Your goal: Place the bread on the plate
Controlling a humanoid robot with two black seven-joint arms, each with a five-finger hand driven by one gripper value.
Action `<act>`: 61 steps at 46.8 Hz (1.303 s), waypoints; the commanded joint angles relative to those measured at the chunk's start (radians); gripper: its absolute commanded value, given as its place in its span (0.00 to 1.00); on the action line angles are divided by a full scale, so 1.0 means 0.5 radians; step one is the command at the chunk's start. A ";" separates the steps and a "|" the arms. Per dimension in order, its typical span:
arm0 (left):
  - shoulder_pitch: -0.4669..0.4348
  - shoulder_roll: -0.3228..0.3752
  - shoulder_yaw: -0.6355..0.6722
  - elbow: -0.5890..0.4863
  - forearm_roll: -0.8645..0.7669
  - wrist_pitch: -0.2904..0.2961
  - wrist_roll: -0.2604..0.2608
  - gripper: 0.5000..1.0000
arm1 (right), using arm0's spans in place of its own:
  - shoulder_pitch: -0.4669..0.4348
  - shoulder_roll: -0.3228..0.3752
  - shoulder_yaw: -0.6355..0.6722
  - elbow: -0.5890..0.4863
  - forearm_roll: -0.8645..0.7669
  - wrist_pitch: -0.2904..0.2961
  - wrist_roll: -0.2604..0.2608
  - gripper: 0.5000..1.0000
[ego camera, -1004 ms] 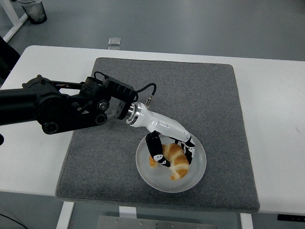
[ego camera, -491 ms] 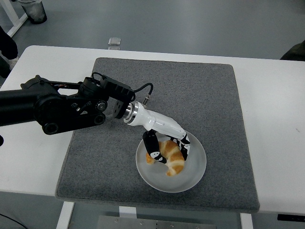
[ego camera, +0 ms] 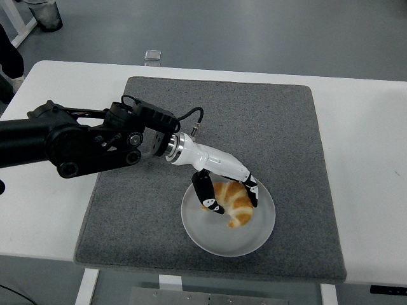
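Observation:
A golden croissant [ego camera: 233, 204] lies over the middle of the round white plate [ego camera: 210, 236], which sits on the grey mat near its front edge. My left hand [ego camera: 234, 202] reaches in from the left on a black arm with a white forearm. Its black-and-white fingers [ego camera: 252, 192] curl over the croissant's far side and the thumb [ego camera: 207, 197] is at its near left side, but the hand is opening to let go of the bread. Whether the croissant rests on the plate or hangs just above it I cannot tell. The right arm is out of view.
The grey mat [ego camera: 286, 133] covers the middle of the white table [ego camera: 369, 159]. Beyond the table's far edge, a small clear object [ego camera: 152, 56] lies on the floor and a dark bin [ego camera: 44, 14] stands at the top left.
The hand has moved only slightly over the plate and has begun to let go of the croissant. The croissant has turned a little and moved slightly towards the plate's back.

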 commanded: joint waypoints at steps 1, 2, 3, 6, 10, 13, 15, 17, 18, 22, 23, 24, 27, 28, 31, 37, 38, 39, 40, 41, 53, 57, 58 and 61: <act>0.018 0.000 -0.016 0.000 -0.025 0.001 0.000 0.98 | 0.000 0.000 0.000 0.000 0.000 -0.001 0.000 0.91; 0.018 0.000 -0.019 0.000 -0.034 0.001 0.000 0.98 | 0.000 0.000 0.000 0.000 0.000 -0.001 0.000 0.90; 0.018 0.000 -0.019 0.000 -0.047 0.001 0.000 0.98 | 0.000 0.000 0.000 0.000 0.000 -0.001 0.000 0.90; 0.022 0.000 -0.037 0.000 -0.096 0.001 0.000 0.98 | 0.000 0.000 0.000 0.000 0.000 -0.001 0.000 0.90; 0.022 0.006 -0.086 0.000 -0.181 0.001 0.000 0.98 | 0.000 0.000 0.000 0.000 0.000 -0.001 0.000 0.90; 0.022 0.015 -0.163 0.000 -0.289 0.001 0.000 0.99 | 0.000 0.000 0.000 0.000 0.000 -0.001 0.000 0.91; 0.022 0.022 -0.230 0.003 -0.378 0.001 0.000 0.99 | 0.000 0.000 0.000 0.000 0.000 -0.001 0.000 0.90; 0.022 0.028 -0.292 0.012 -0.482 -0.002 0.000 0.99 | 0.000 0.000 0.000 0.000 0.000 0.002 0.000 0.90; 0.022 0.028 -0.322 0.021 -0.534 -0.002 0.000 0.99 | 0.000 0.000 0.000 0.000 0.000 -0.001 0.000 0.90; 0.025 0.037 -0.427 0.076 -0.718 -0.002 0.000 0.99 | 0.000 0.000 0.000 0.000 0.000 -0.001 0.000 0.90; 0.025 0.037 -0.457 0.095 -0.764 -0.005 0.003 0.99 | 0.000 0.000 0.000 0.000 0.000 -0.001 0.000 0.90; 0.025 0.040 -0.485 0.116 -0.813 -0.005 0.003 0.99 | 0.000 0.000 0.000 0.000 0.000 0.002 0.000 0.90; 0.025 0.049 -0.562 0.193 -0.973 -0.005 0.003 0.99 | 0.000 0.000 0.000 0.000 0.000 -0.001 0.000 0.90; 0.028 0.049 -0.583 0.218 -1.034 -0.005 0.000 1.00 | 0.000 0.000 0.000 0.000 0.000 -0.001 0.000 0.90; 0.028 0.049 -0.638 0.306 -1.239 0.001 0.000 1.00 | 0.000 0.000 0.000 0.000 0.000 -0.001 0.000 0.90; 0.037 0.046 -0.721 0.506 -1.697 0.001 0.006 1.00 | 0.000 0.000 0.000 0.000 0.000 -0.001 0.000 0.90; 0.034 0.046 -0.724 0.537 -1.764 0.004 0.009 1.00 | 0.000 0.000 0.000 0.000 0.000 -0.001 0.000 0.90; 0.034 0.049 -0.727 0.564 -1.826 0.004 0.012 1.00 | 0.000 0.000 0.000 0.000 0.000 -0.001 0.000 0.90; 0.031 0.049 -0.731 0.592 -1.881 0.004 0.012 1.00 | 0.000 0.000 0.000 0.000 0.000 -0.001 0.000 0.91; 0.031 0.049 -0.734 0.619 -1.939 0.004 0.012 1.00 | 0.000 0.000 0.000 0.000 0.000 -0.001 0.000 0.90; 0.061 0.163 -0.789 0.761 -2.541 0.176 0.043 1.00 | 0.000 0.000 0.000 0.000 0.000 -0.001 0.000 0.90; 0.107 0.184 -0.795 0.770 -2.728 0.191 0.046 1.00 | 0.000 0.000 0.000 0.000 0.000 -0.001 0.000 0.90; 0.120 0.196 -0.795 0.773 -2.768 0.194 0.046 1.00 | 0.000 0.000 0.000 0.000 0.000 -0.001 0.000 0.90; 0.150 0.245 -0.795 0.770 -2.881 0.194 0.058 1.00 | 0.000 0.000 0.000 0.000 0.000 -0.001 0.000 0.90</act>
